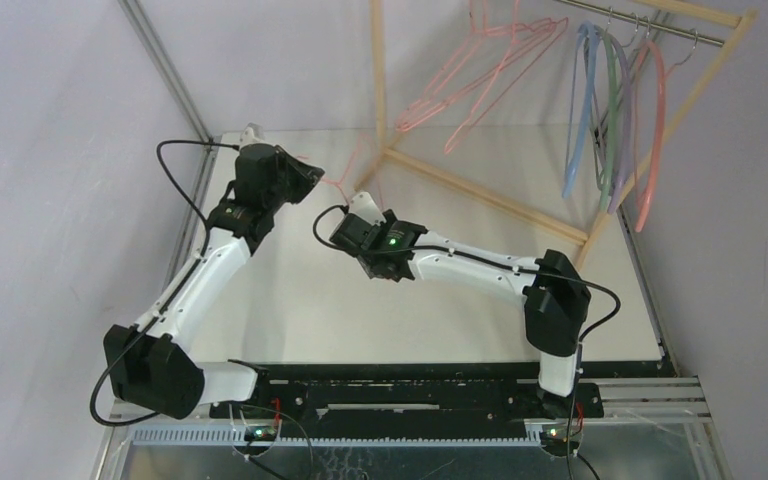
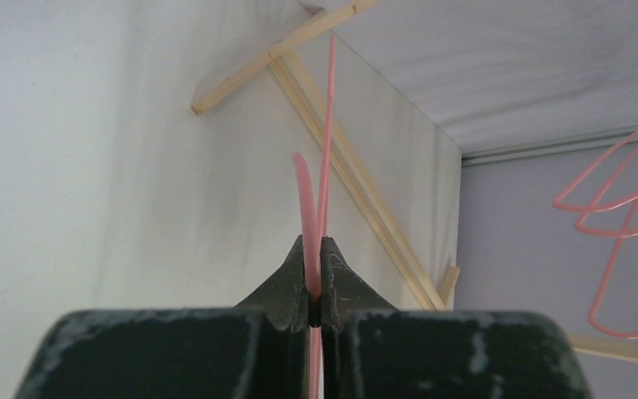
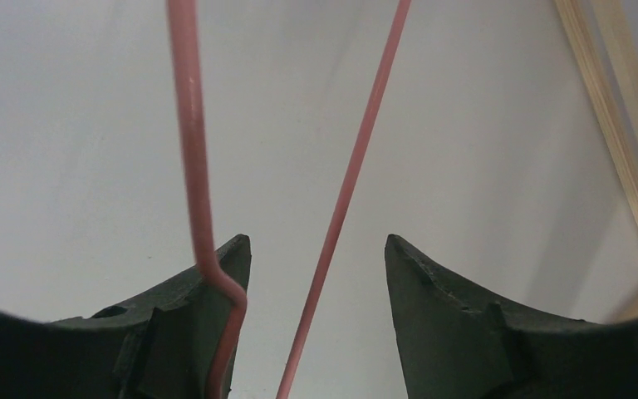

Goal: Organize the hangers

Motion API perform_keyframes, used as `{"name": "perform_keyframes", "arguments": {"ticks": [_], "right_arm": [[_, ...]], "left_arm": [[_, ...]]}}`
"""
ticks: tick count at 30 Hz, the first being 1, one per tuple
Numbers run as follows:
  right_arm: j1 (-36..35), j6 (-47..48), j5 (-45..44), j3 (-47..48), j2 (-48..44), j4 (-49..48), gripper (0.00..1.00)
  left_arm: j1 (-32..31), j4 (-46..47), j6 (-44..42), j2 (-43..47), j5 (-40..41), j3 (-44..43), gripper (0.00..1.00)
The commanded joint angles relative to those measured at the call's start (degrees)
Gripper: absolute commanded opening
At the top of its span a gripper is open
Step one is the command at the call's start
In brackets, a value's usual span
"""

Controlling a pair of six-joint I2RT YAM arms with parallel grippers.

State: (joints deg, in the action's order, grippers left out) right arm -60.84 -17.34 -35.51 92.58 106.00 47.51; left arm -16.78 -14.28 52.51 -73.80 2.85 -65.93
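At the near edge, bare table (image 1: 440, 320) between the two arm bases, with open room across the middle as far as the elbows.

Further in, over the far-left part of the table, left gripper (image 2: 313, 253) pinched fully shut on a thin pink hanger (image 2: 327, 125), with the wire squeezed between the fingertips and rising straight out of them.

Just to its right, right gripper (image 3: 316, 249) standing open, fingers well apart. Through the gap, one straight run of the same pink wire, touching neither finger as far as can be told. Across the front of one finger, a second, bent run; contact there cannot be told.

Tight quarters directly behind: pale wooden rack (image 1: 480, 193), one upright just beyond both grippers, its base bar slanting across the far table towards the right edge.

Higher and further back, metal rail (image 1: 650, 23). At its left end, a bunch of pink hangers (image 1: 505, 60); at its right end, thicker coloured hangers (image 1: 615, 110) dangling beside the rack's slanted side bar. Between the two bunches, a free stretch of rail.

Beyond, plain grey walls (image 1: 60, 150) close on the left, far and right sides.
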Motion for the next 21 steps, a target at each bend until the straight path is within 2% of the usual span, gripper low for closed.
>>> {"name": "perform_keyframes", "arguments": {"ticks": [1, 2, 7, 9, 12, 13, 15, 16, 17, 19, 21], "right_arm": [[1.48, -1.58, -0.66, -1.08, -0.22, -1.90, 0.67], [1.67, -1.56, -0.39, -1.28, -0.26, -2.05, 0.63], [3.50, -0.70, 3.30, -1.66, -0.49, -2.98, 0.30], [3.97, 0.07, 4.00, -1.90, -0.77, -3.46, 0.03], [4.31, 0.74, 4.95, -2.87, -1.81, -4.70, 0.00], [4.35, 0.63, 4.94, -3.41, -2.48, -5.25, 0.00], [4.41, 0.53, 4.83, -4.66, -4.03, -6.84, 0.00], [4.45, 0.62, 4.51, -5.29, -4.77, -7.50, 0.00], [4.47, 0.76, 4.12, -6.02, -5.51, -8.26, 0.00], [4.41, 1.13, 3.18, -6.97, -6.54, -9.45, 0.00], [4.39, 1.05, 2.36, -7.64, -7.29, -10.34, 0.00]], "left_arm": [[-0.22, 0.42, -0.78, 3.06, -0.12, -4.74, 0.00], [-0.27, 0.36, -0.73, 3.16, -0.25, -4.88, 0.00], [-0.30, 0.29, -0.18, 4.41, -0.65, -4.54, 0.00], [-0.31, 0.33, -0.22, 4.79, -0.59, -4.18, 0.00], [-0.33, 0.89, -0.35, 5.49, -0.97, -2.85, 0.00], [-0.36, 2.18, -0.31, 5.79, -1.57, -2.07, 0.06], [-0.31, 3.93, -0.78, 6.30, -3.19, -0.49, 0.29], [-0.35, 4.61, -1.15, 6.49, -4.07, 0.21, 0.32], [-0.36, 5.11, -1.32, 6.84, -4.73, 0.98, 0.29], [-0.31, 5.69, -1.19, 7.73, -4.53, 3.10, 0.15], [-0.33, 6.29, -0.98, 8.77, -3.59, 4.33, 0.08]]}}
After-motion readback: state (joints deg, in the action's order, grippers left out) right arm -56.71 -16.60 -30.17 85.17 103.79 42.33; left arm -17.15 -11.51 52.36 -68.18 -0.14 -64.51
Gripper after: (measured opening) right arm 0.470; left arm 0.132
